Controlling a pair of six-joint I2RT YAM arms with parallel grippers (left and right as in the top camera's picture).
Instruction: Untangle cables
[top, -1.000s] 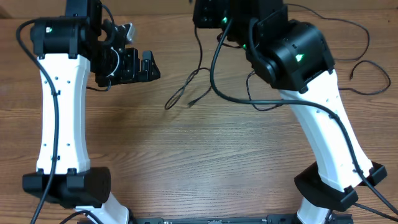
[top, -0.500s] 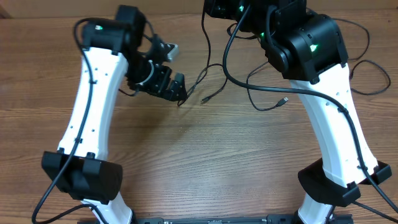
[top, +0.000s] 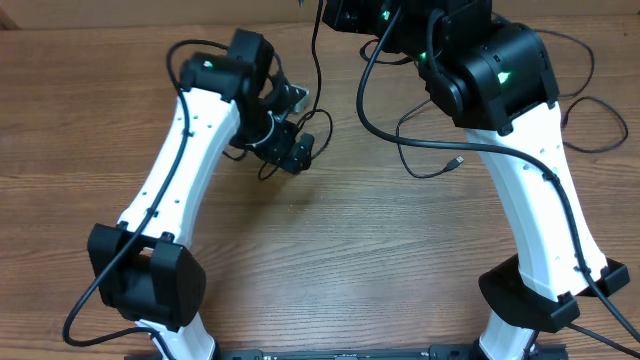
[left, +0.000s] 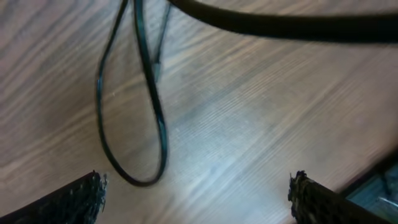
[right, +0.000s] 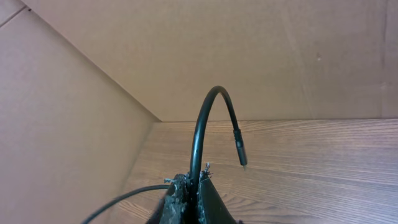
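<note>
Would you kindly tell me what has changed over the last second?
The left gripper swung rightward and now hovers open over a cable loop, grasping nothing. The right gripper shifted slightly early on, then held still. It remains shut on a cable.

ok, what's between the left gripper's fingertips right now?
Left wrist view: only bare table between the open left gripper's fingertips. The cable loop lies just ahead of the gap, toward one fingertip.
</note>
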